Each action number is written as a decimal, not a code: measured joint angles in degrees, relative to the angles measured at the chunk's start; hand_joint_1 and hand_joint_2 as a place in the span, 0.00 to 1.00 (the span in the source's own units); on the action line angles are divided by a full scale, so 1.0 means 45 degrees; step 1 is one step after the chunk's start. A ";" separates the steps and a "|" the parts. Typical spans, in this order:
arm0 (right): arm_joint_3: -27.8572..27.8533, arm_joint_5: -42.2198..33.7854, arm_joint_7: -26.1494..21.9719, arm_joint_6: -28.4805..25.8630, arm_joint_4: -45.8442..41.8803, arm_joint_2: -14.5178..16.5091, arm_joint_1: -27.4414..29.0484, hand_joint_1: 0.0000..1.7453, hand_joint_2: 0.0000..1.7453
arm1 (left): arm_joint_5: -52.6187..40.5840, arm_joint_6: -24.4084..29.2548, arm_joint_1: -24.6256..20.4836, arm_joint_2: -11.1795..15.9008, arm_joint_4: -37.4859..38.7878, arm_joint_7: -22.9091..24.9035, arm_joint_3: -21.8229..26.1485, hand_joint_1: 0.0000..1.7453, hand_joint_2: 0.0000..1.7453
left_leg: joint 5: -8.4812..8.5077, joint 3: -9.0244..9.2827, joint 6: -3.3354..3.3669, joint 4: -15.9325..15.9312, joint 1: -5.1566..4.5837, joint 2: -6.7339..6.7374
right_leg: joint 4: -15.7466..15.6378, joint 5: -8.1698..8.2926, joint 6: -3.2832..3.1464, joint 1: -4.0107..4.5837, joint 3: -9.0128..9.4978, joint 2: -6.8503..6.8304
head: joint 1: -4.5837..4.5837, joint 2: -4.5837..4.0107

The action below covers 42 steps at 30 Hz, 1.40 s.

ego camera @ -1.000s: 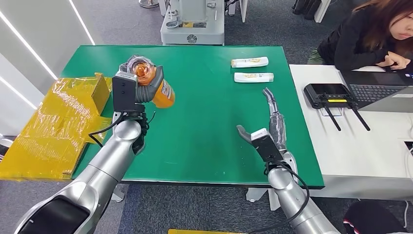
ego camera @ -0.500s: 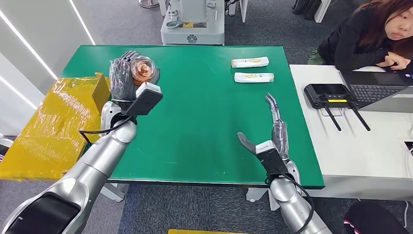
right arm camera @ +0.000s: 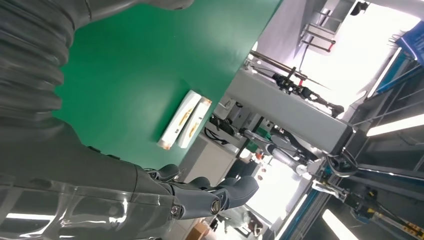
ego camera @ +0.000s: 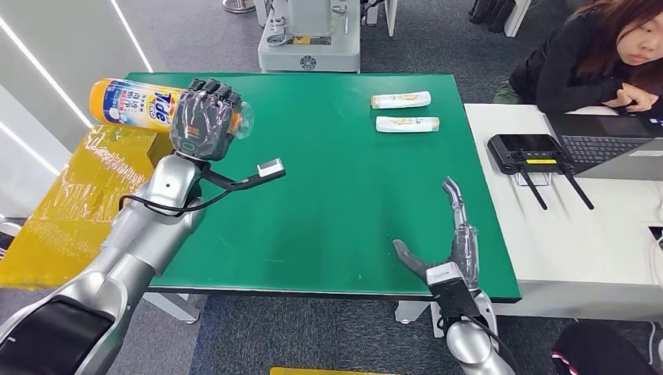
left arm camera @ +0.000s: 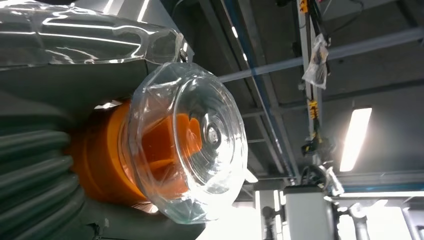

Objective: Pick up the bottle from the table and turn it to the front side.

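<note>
Head view: left hand (ego camera: 205,123) wraps the bottle (ego camera: 137,101) around its neck end and holds it lifted, above the table's (ego camera: 336,172) far-left corner. Bottle lies roughly horizontal, base pointing left, printed label facing the camera. Right hand (ego camera: 449,250) hovers at the near-right edge of the table, fingers spread, holding nothing. Two small white tubes (ego camera: 403,111) lie side by side at the far right of the table. Yellow wrapped boxes (ego camera: 86,195) sit left of the table; a person works at a laptop on the white desk to the right.

Left wrist view: clear cap (left arm camera: 192,145) over orange bottle neck, pressed against the hand's ribbed cover; the grip looks firm, fingers hidden by the bottle.

Right wrist view: right hand's fingers (right arm camera: 220,197) extended and apart, nothing between them; the tubes lie on the green table beyond.

Progress, as a judgement: pick-up done, and the turn looks mostly done since the label reads toward the front. Left: fine alignment, possibly setting it down.
</note>
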 joint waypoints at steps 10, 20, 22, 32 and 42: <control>-0.0544 0.0206 0.0158 0.0198 -0.0900 0.0023 0.0585 0.00 1.00 | -0.0287 -0.0061 -0.0187 0.0092 0.0828 0.0401 -0.0060 1.00 1.00 | 0.0000 0.0000 0.0000 0.0001 0.0001 0.0000 | 0.0000 0.0000 0.0000 0.0001 -0.0001 0.0001 | -0.0003 0.0000; -0.1462 0.0452 0.0173 0.1170 -0.1560 0.0318 0.1320 0.00 1.00 | -0.0306 -0.1405 -0.0208 0.0236 0.2110 0.0894 -0.0755 1.00 1.00 | 0.0000 -0.0004 0.0000 -0.0001 0.0001 0.0001 | 0.0000 0.0000 0.0000 0.0000 0.0000 0.0001 | -0.0003 0.0000; -0.1657 0.0581 0.0200 0.1338 -0.1718 0.0414 0.1502 0.00 1.00 | -0.0305 -0.1592 -0.0034 0.0278 0.2458 0.1005 -0.0752 1.00 1.00 | -0.0001 -0.0005 0.0000 -0.0003 0.0001 0.0002 | 0.0000 -0.0001 -0.0001 0.0001 -0.0001 0.0002 | -0.0003 0.0000; -0.2259 0.0463 0.0193 0.1605 -0.1963 0.0537 0.1910 0.00 1.00 | -0.0120 -0.1990 0.0848 0.0913 0.3833 0.1102 -0.0497 1.00 1.00 | -0.0001 -0.0007 -0.0001 -0.0008 0.0002 0.0007 | 0.0002 -0.0006 -0.0007 0.0002 -0.0003 0.0007 | -0.0004 0.0000; -0.2511 0.0013 -0.0346 0.1696 -0.1441 0.0537 0.1690 0.00 1.00 | -0.0287 -0.2432 0.1281 0.1388 0.4766 0.1595 -0.0348 1.00 1.00 | 0.0000 -0.0012 -0.0001 -0.0007 0.0002 0.0002 | 0.0002 -0.0007 -0.0009 0.0002 -0.0003 0.0000 | -0.0002 0.0000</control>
